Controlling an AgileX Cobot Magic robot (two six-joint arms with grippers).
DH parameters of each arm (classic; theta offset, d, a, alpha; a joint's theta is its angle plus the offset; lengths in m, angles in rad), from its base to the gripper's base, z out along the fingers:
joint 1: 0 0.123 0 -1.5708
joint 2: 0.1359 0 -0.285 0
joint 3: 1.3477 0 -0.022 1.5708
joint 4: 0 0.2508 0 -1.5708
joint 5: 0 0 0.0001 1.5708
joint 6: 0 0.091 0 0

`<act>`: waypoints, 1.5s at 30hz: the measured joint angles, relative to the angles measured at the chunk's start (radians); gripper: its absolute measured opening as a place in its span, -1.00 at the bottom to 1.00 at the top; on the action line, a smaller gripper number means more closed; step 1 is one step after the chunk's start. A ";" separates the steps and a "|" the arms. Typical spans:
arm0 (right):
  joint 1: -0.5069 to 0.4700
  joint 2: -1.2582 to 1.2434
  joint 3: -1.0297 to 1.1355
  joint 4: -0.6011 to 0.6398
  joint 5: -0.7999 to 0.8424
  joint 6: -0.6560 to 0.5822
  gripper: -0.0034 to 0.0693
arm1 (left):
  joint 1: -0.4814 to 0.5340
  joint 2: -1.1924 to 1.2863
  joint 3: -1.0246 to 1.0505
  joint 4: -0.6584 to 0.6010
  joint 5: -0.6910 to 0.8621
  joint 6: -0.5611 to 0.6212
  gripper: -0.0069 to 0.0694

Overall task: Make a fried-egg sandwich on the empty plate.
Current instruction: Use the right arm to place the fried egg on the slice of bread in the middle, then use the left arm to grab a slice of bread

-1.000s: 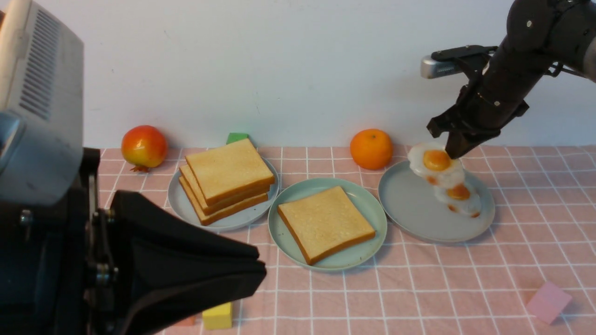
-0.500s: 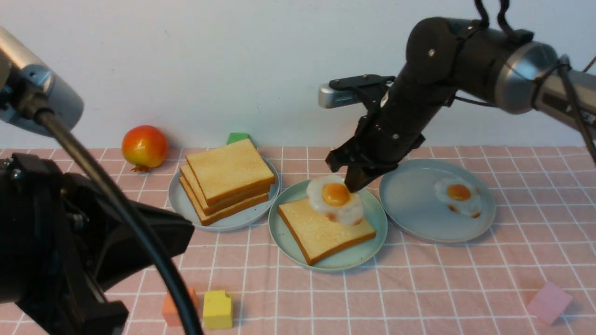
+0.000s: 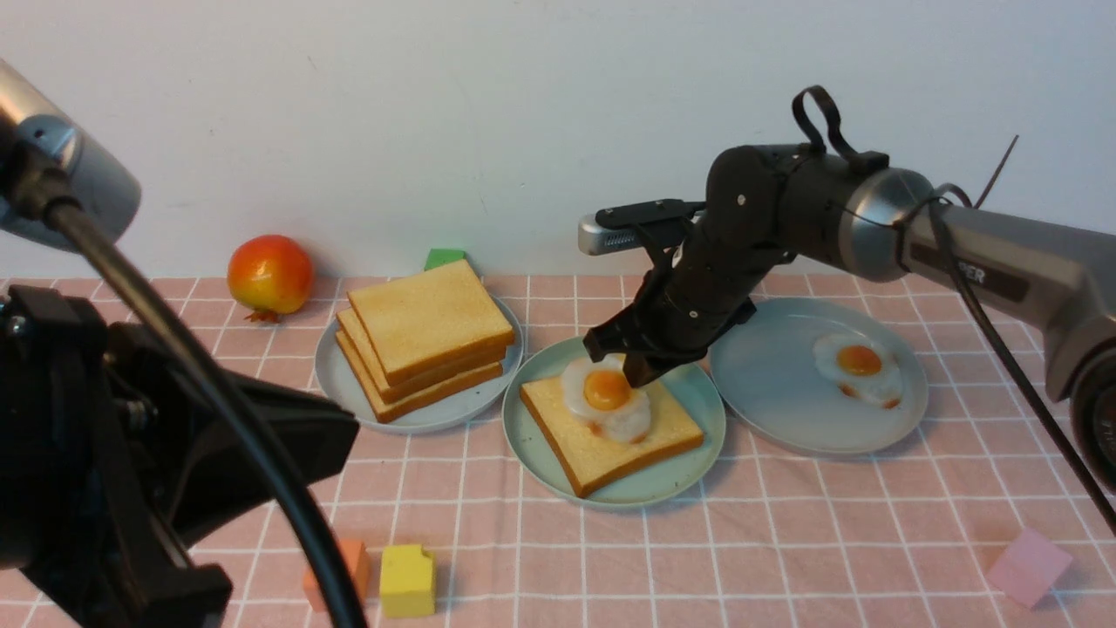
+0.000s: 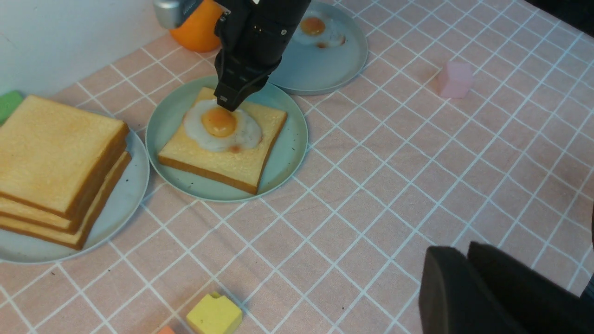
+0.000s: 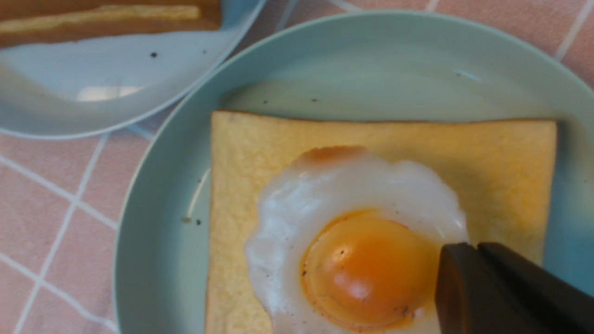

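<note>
One egg (image 3: 605,399) rests on toast (image 3: 610,427) in the green plate (image 3: 697,384), right gripper (image 3: 629,373) jaws pinching its edge; left gripper (image 4: 468,283) jaws closed, empty.

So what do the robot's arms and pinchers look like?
The right arm is a grey metal tube with white lettering, a silver ring and black joints. A thin black cable loops along it, and a silver camera bar sits on its wrist. Both grippers, right and left, have plain matte black wedge-shaped fingers.
</note>
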 joint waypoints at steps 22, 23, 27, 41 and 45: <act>0.000 -0.623 0.134 -0.173 0.389 0.096 -0.78 | 0.068 0.301 -0.126 0.143 0.181 -0.188 -0.79; 0.003 -0.726 0.230 -0.169 0.395 0.120 -0.90 | 0.118 0.347 -0.152 0.143 0.194 -0.182 -0.79; 0.022 -0.958 0.438 -0.148 0.398 0.146 -0.92 | 0.208 0.433 -0.188 0.092 0.195 -0.111 -0.79; 0.041 -1.542 0.778 -0.096 0.246 0.093 -0.90 | 0.280 0.929 -0.457 0.083 0.093 0.060 -0.66; 0.041 -1.542 0.779 -0.074 0.267 0.089 -0.89 | 0.280 1.020 -0.535 0.143 0.067 0.079 -0.37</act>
